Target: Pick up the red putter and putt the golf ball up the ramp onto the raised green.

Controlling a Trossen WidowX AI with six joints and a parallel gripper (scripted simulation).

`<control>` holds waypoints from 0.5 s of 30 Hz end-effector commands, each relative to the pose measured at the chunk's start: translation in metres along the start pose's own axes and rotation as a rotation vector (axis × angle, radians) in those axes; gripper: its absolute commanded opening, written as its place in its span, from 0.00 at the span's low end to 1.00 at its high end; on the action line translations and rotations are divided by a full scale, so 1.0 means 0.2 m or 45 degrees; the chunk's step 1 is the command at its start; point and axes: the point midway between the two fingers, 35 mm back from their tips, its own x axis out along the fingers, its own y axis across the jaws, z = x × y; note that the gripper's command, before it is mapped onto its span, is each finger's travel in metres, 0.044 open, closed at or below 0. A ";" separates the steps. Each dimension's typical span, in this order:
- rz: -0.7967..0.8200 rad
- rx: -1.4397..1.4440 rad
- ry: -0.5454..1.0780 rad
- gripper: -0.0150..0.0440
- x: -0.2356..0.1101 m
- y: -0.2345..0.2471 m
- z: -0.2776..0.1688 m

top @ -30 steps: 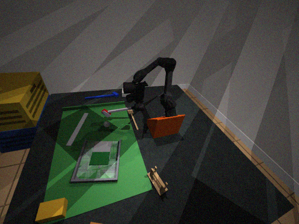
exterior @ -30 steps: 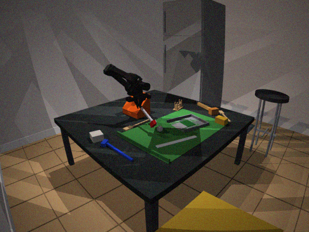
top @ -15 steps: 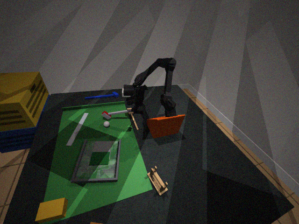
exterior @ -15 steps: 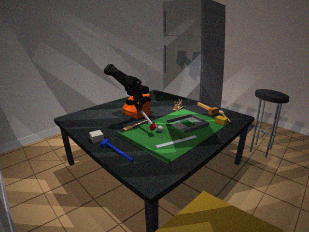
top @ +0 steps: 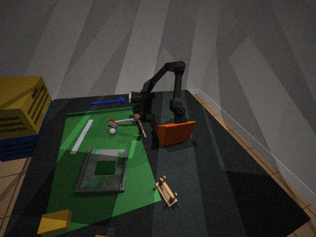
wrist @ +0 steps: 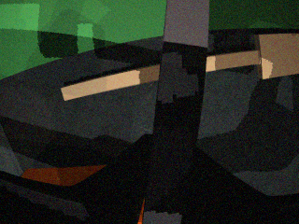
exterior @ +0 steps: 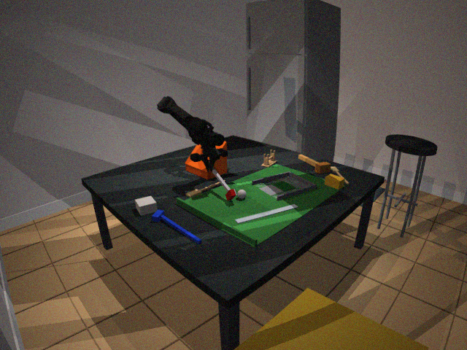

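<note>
My gripper (top: 139, 116) (exterior: 213, 165) (wrist: 163, 144) is shut on the grey shaft of the red putter (top: 122, 120) (exterior: 222, 182) (wrist: 187, 7). The shaft slopes down onto the green mat (top: 138, 178) (exterior: 260, 226). The putter's red head (top: 111, 122) (exterior: 230, 195) sits low over the mat, right beside the white golf ball (top: 112, 131) (exterior: 241, 193). The ball lies on the mat between the head and the grey ramp (top: 109, 153) (exterior: 268, 189). The ramp leads up to the raised green (top: 104, 167) (exterior: 287, 185), a dark green square inside a grey frame.
A blue putter (top: 107, 101) (exterior: 176, 227) and a white block (exterior: 145, 205) lie on the black table (top: 229, 153) (exterior: 211, 263). A wooden stick (top: 141, 128) (exterior: 201, 189) (wrist: 106, 84) lies under my wrist. An orange box (top: 175, 132) (exterior: 195, 165), grey bar (top: 81, 136) (exterior: 265, 213), yellow block (top: 55, 221) (exterior: 333, 181) and wooden rack (top: 167, 191) (exterior: 269, 158) stand around.
</note>
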 end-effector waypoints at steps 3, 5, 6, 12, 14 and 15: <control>0.000 0.001 -0.001 0.25 0.00 0.00 0.00; 0.000 0.001 -0.001 0.25 0.00 0.00 0.00; 0.001 0.001 -0.001 0.25 0.00 0.00 0.00; 0.004 -0.003 -0.001 0.25 0.01 -0.08 0.00; 0.003 -0.005 -0.002 0.25 0.01 -0.12 0.00; 0.003 -0.006 -0.002 0.25 0.01 -0.13 0.00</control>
